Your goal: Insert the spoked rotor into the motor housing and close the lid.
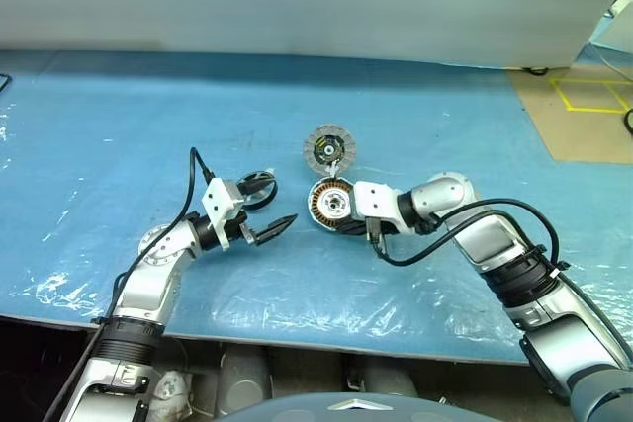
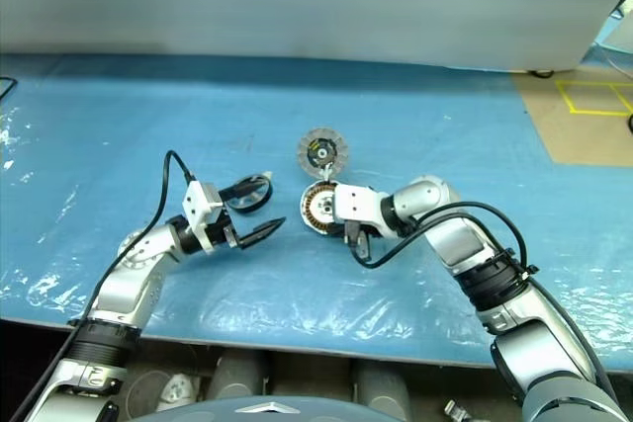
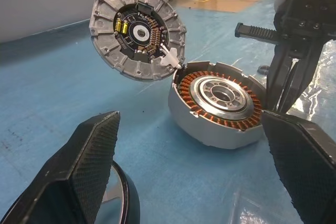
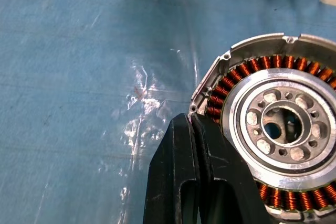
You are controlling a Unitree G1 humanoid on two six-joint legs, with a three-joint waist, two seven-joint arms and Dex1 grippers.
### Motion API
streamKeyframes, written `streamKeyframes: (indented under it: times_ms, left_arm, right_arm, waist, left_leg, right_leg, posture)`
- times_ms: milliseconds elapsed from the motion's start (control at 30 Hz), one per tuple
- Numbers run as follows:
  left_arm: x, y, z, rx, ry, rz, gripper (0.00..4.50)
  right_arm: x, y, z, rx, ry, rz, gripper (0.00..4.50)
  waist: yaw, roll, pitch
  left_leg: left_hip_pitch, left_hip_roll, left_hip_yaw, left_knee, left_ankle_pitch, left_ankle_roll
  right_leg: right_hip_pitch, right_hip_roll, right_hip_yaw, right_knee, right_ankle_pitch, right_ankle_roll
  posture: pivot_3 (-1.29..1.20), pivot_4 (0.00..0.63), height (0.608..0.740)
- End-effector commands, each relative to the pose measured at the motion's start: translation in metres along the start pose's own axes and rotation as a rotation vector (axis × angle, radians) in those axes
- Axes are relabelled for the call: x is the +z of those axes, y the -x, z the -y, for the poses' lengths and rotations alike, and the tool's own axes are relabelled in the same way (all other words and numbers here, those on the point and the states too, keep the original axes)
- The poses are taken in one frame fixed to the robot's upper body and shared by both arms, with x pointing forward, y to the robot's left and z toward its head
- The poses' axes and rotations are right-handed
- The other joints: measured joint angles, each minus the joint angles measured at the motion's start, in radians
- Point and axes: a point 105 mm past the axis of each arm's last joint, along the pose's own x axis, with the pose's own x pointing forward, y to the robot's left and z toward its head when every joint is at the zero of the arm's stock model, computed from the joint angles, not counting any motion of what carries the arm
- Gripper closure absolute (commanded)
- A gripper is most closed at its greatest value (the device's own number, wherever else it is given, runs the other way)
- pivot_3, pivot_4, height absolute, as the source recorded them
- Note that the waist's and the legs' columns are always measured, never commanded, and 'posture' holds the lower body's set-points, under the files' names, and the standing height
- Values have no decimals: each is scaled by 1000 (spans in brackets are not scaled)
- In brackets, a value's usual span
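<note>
Table [image 1: 119, 126]: covered by a blue sheet under clear wrinkled film; its near edge runs just below both forearms, its far edge meets a pale wall.
Open room: wide bare blue to the left, behind the parts and to the right; a brown floor patch with yellow tape [image 1: 590, 96] lies beyond the table's far right corner.
Housing [image 1: 331, 206]: flat on the table near the middle, open face up, copper windings ringing a silver hub.
Lid [image 1: 327, 150]: just behind the housing, tilted up on edge, dark centre with small yellow parts facing the housing; its lower rim meets the housing's rim at a small white tab [image 3: 170, 59].
Black ring [image 1: 257, 184]: on the table left of the housing, beside the left fingers; whether it touches them cannot be told.
Left end effector [image 1: 267, 212]: fingers spread wide, nothing between them; it points level toward the housing, well short of it.
Left arm: forearm rises from the near edge, wrist bent toward the centre.
Right end effector [image 4: 197, 182]: fingers pressed together, holding nothing; tips sit at the housing's near rim, angled downward.
Right arm: elbow out to the right, wrist bent toward the left, cable looping beneath it.
</note>
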Motion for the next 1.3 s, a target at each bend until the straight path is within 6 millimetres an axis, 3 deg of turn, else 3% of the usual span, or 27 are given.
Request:
streamKeyframes:
  times_ms: [33, 167, 333, 633, 767, 967, 1300]
  left_arm:
    - [10, -5, 3, -27, -26, 31, 0]
    - [10, -6, 4, -33, -26, 31, 0]
    - [10, -7, 4, -37, -25, 31, 0]
    - [11, -16, 10, -85, -23, 46, 0]
    - [10, -21, 14, -108, -14, 52, 0]
    - [9, -25, 17, -140, -7, 52, 0]
    - [8, -26, 18, -159, -2, 51, 0]
  right_arm:
    - [10, 1, 12, -74, -14, 62, 3837]
    - [29, 9, 26, -145, -25, 186, 2517]
    - [38, 26, 22, -138, -48, 292, 2517]
    - [0, 63, 29, -336, -94, 263, 2517]
    - [-25, 78, 21, -372, -187, 209, 2517]
    - [-82, 96, 15, -537, -321, 89, 2517]
    - [-106, 95, 3, -584, -425, 74, 2517]
  waist:
    - [0, 0, 0]
    - [2, 0, 0]
    - [4, 0, 0]
    - [5, 0, 0]
    - [6, 0, 0]
    - [5, 0, 0]
    - [5, 1, 0]
  left_leg:
    - [0, 0, 0, 0, 0, 0]
    - [-1, 0, 1, 0, 0, 0]
    - [-1, 0, 1, -1, 0, 0]
    - [-1, -1, 1, 0, 0, 0]
    - [-1, -1, 1, -1, 0, 0]
    - [-1, -1, 1, -1, 0, 0]
    - [0, -1, 1, -1, -1, 2]
  right_leg:
    - [0, 0, 0, 0, 0, 0]
    - [0, 0, 1, -1, 0, 0]
    - [-1, 0, 0, -1, 0, 0]
    - [0, 0, 0, -1, 0, 0]
    - [0, 0, 1, -1, 0, 0]
    - [0, 0, 1, -2, 0, 0]
    - [0, 0, 1, -2, 0, 0]
  posture:
    - [0, 150, 740]
    - [0, 150, 740]
    - [0, 150, 740]
    - [0, 150, 740]
    - [0, 150, 740]
    - [0, 150, 740]
    - [0, 150, 740]
